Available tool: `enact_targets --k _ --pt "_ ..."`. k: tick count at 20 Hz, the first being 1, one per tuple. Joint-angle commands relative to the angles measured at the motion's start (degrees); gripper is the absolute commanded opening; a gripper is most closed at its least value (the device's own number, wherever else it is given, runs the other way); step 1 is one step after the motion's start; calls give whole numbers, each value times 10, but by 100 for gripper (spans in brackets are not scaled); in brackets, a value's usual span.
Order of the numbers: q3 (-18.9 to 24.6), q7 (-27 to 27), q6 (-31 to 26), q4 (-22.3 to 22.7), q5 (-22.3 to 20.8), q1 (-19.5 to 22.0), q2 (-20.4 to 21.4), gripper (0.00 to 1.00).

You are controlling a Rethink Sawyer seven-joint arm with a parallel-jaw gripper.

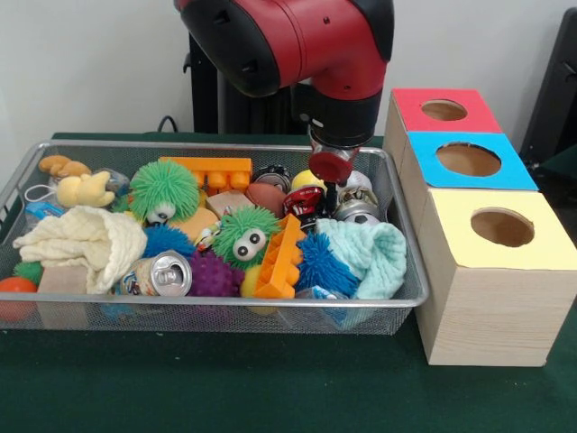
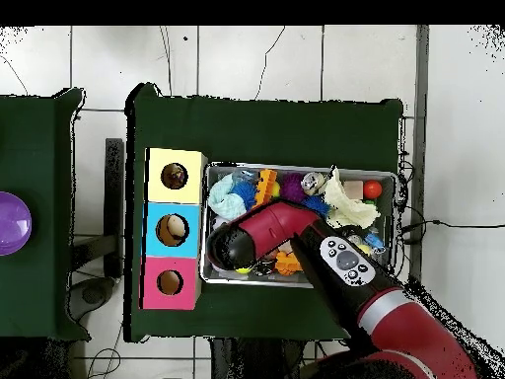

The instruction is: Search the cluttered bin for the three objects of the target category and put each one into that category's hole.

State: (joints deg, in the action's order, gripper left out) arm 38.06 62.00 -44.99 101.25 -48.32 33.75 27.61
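Fingers hang from the gripper [image 1: 332,191] as a thin dark stem sunk into the clutter. Toys hide the tips, so it cannot be told how far apart they stand. In the overhead view the red arm [image 2: 286,232] covers the gripper altogether.

Round it lies the wire-mesh bin [image 1: 216,144] [image 2: 296,167], and the gripper is down in the corner of the bin nearest the boxes. No snack packet can be picked out for certain among the heaped toys.

The yellow-surrounded hole [image 1: 502,227] [image 2: 175,176] is outside the bin, beyond the gripper on the box side and nearer the front camera. The blue-surrounded hole [image 1: 468,160] sits level with the gripper, and the red-surrounded hole [image 1: 444,110] is behind that.

Just beside the gripper are a red toy [image 1: 305,200] and a black-and-white patterned ball [image 1: 361,215]. In front of it lie a teal cloth [image 1: 370,257], a blue spiky ball [image 1: 325,263] and an orange brick [image 1: 281,257].

Well away, at the bin's front wall, a silver can [image 1: 167,273] lies on its side with its top towards the camera. Its print is too small to read, and no other writing is legible.
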Motion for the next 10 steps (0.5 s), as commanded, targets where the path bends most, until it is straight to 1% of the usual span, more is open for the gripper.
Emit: enact_targets --k 1,4,10 --pt "-31 -191 -100 -35 -70 -4 -9 100" --pt "-34 -203 -107 -36 -76 -2 -10 100" --pt "-46 -188 -90 -44 -92 -2 -21 100"
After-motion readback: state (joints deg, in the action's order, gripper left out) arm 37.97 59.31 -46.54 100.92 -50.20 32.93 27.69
